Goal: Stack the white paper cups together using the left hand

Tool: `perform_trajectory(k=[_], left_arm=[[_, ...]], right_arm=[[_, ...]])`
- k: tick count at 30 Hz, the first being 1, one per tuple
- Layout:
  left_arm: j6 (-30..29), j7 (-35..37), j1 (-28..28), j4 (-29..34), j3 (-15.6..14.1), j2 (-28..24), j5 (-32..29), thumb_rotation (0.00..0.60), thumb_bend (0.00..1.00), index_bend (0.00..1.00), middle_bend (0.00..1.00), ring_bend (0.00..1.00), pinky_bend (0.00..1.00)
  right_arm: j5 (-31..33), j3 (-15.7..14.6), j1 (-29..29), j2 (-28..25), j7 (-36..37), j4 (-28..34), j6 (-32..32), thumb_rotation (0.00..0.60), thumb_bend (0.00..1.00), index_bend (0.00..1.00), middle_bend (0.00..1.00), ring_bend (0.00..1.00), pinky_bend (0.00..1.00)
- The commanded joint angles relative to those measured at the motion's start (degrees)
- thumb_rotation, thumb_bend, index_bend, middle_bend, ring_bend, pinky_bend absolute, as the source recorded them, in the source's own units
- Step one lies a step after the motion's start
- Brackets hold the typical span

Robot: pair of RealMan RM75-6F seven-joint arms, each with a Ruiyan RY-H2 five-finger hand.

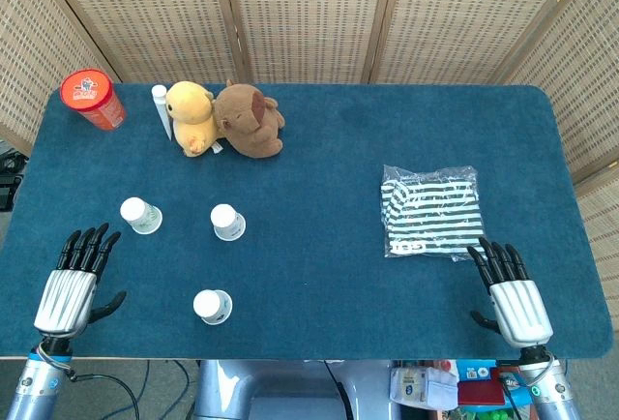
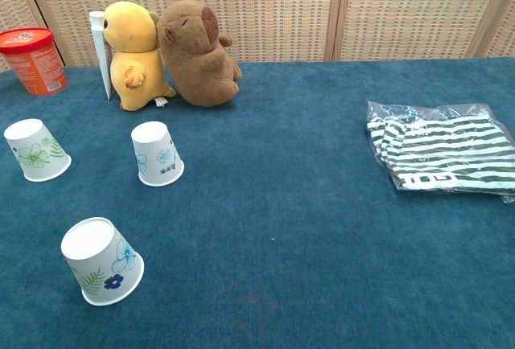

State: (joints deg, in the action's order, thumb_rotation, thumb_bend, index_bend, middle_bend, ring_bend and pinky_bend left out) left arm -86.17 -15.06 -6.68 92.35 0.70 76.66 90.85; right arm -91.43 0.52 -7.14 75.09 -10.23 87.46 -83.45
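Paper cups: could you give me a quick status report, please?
Left hand and right hand open, raised above table. Three paper cups upside down, apart, unstacked. Nothing in the way.

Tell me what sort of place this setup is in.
Probably an indoor robot test station: a table covered in blue felt, woven folding screens behind it, and staged props such as paper cups and plush toys.
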Motion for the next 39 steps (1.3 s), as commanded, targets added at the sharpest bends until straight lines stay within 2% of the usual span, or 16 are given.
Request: perform_trajectory(k=[1, 32, 39], left_arm=[[0.08, -0.04, -0.02, -0.04, -0.03, 0.05, -0.05, 0.600, 0.24, 0.04, 0.00, 0.00, 0.00], [0.69, -0.36, -0.44, 0.64, -0.27, 0.30, 0.11, 0.600, 0.24, 0.04, 0.00, 0.00, 0.00], [3.05, -1.61, -1.05, 2.93, -1.63, 0.44, 0.52, 0.600, 0.24, 0.06, 0.00, 0.00, 0.00]], right_arm=[[-0.13, 0.01, 0.08, -0.10, 0.14, 0.09, -0.26, 0.600, 0.00, 0.00, 0.00, 0.00, 0.00], [-0.07, -0.09, 0.11, -0.22, 0.07, 0.25, -0.03, 0.600, 0.00, 0.00, 0.00, 0.00, 0.00], [0.01, 0.00, 0.17, -0.31, 0.16, 0.38, -0.16, 0.600, 0.00, 0.00, 0.00, 0.00, 0.00]])
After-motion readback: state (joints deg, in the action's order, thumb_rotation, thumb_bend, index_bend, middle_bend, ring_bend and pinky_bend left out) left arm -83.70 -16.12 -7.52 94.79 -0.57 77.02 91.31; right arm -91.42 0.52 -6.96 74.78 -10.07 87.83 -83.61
